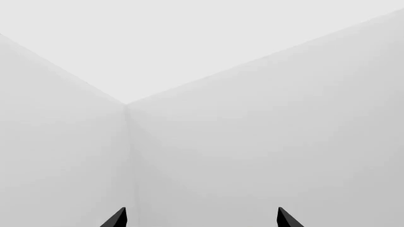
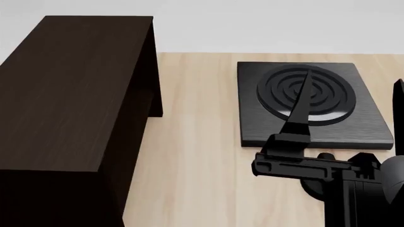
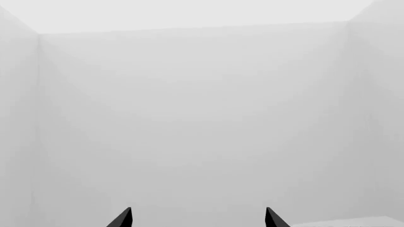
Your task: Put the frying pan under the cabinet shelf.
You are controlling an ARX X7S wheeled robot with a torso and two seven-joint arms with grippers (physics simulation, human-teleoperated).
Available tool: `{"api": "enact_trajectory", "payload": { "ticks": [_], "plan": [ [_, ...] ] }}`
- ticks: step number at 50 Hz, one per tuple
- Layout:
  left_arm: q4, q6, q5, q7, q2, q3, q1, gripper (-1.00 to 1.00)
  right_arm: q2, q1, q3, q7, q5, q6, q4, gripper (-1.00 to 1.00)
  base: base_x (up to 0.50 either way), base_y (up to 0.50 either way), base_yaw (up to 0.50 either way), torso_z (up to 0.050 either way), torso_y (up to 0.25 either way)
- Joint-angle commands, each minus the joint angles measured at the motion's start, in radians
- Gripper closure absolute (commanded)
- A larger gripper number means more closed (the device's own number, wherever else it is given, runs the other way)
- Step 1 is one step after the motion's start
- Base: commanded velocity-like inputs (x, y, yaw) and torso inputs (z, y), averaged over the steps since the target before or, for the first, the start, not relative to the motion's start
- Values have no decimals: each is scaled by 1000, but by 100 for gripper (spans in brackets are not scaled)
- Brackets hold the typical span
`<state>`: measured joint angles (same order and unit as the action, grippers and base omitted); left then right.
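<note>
The frying pan is out of view in all three views. The cabinet shelf is a big dark brown wood-grain box at the left of the head view, standing on the light wooden table. My right gripper is raised at the right, above the stove plate, open, with nothing between its thin black fingers. In the right wrist view the right gripper faces only white walls, its tips wide apart. The left gripper in the left wrist view is open too, facing a white wall corner; the head view does not show it.
A square black stove plate with raised rings lies on the table at the right, behind my right arm. A small black knob sits just in front of it. A white wall runs behind the table.
</note>
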<state>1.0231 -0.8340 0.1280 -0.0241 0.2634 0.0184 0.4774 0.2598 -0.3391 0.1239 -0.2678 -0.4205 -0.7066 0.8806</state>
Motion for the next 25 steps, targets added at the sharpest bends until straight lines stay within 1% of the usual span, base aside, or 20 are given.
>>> {"api": "enact_trajectory", "payload": {
  "ticks": [1, 10, 22, 25],
  "plan": [
    [0, -4, 3, 0, -1, 6, 4, -100, 5, 8, 2, -3, -7, 10, -7, -100, 0, 0, 0, 0, 0],
    [-12, 5, 1, -1, -3, 7, 7, -100, 19, -6, 0, -27, 2, -17, -7, -100, 0, 0, 0, 0, 0],
    [-38, 43, -14, -2, -4, -7, -3, -100, 67, 7, 87, -80, -2, -110, -15, -100, 0, 0, 0, 0, 0],
    [-51, 62, -21, -3, -5, -15, -12, -100, 79, 14, 132, -96, -14, -152, -14, -100, 0, 0, 0, 0, 0]
  ]
}}
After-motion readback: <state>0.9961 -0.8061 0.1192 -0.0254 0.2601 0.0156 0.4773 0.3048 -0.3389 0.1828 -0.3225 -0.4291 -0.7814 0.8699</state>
